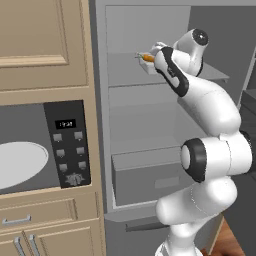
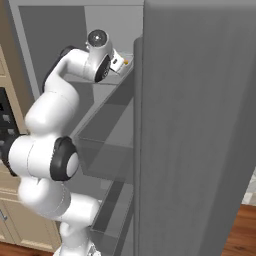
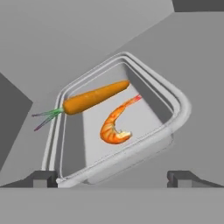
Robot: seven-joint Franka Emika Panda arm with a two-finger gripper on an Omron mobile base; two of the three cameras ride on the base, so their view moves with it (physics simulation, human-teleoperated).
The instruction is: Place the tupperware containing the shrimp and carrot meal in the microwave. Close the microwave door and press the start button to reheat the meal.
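A: Where does the arm stand with the clear, greyish rectangular plastic tupperware (image 3: 118, 127)?

B: The container sits on an upper grey fridge shelf (image 1: 125, 75), directly ahead of the end effector (image 3: 113, 178). The two dark fingertips stand wide apart at the container's near rim, one off each near corner, and they hold nothing. Inside lie a long orange carrot with a green top (image 3: 94, 98) and a curled orange shrimp (image 3: 115, 127).

A: What could spoil the pickup?

B: The container lies skewed to the fingers, not square. If the jaws shut from here, they would likely meet corners rather than flat walls, and the container could twist or slide deeper along the shelf. The raised rim is also thin, so a shallow pinch might slip off.

A: And beyond the grasp?

B: The tall grey fridge door (image 2: 200, 130) stands close to the arm's right side, and the wrist is tucked deep between shelf and door. Pulling back carelessly risks clipping the door or the shelf edge and tipping the meal out, since no lid shows.

A: The destination?

B: The wide built-in black microwave (image 1: 65, 145) with its white round turntable plate (image 1: 20, 162) sits well off to the end effector's left and lower, its cavity open. That long carry gives a tilted container plenty of chance to spill.
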